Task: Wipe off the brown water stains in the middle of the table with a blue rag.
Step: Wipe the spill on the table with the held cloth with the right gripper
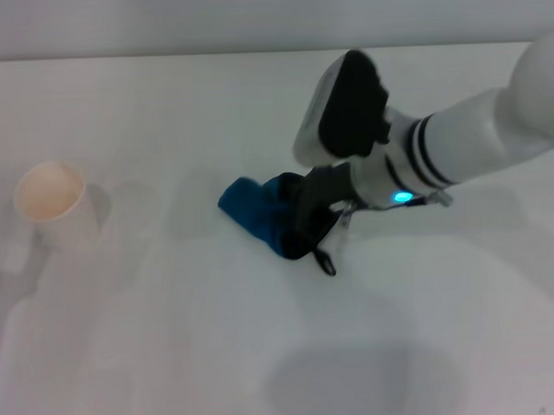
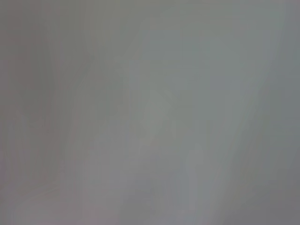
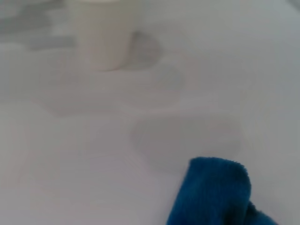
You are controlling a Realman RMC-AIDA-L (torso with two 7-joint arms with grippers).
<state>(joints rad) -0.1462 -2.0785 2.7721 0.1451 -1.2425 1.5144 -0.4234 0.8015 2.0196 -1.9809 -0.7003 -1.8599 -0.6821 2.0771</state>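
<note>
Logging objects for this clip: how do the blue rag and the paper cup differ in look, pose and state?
The blue rag is bright blue, soft and crumpled; the paper cup is pale cream and rigid. The rag lies bunched flat near the table's middle, while the cup stands upright, mouth open, toward the robot's left. The right tool is at the rag; nothing touches the cup. Both sit on the white table.

Rag (image 1: 254, 211) lies on the bench (image 1: 173, 357) near mid-width, slightly right of centre. Right hand (image 1: 312, 226) sits on the rag's right end, arm coming in from the right edge. Loop strap (image 1: 326, 261) trails off the rag's near-right corner onto the bench. Cup (image 1: 51, 204) stands upright far left, well apart from the rag, roughly level with it. Left wrist view shows nothing identifiable.
</note>
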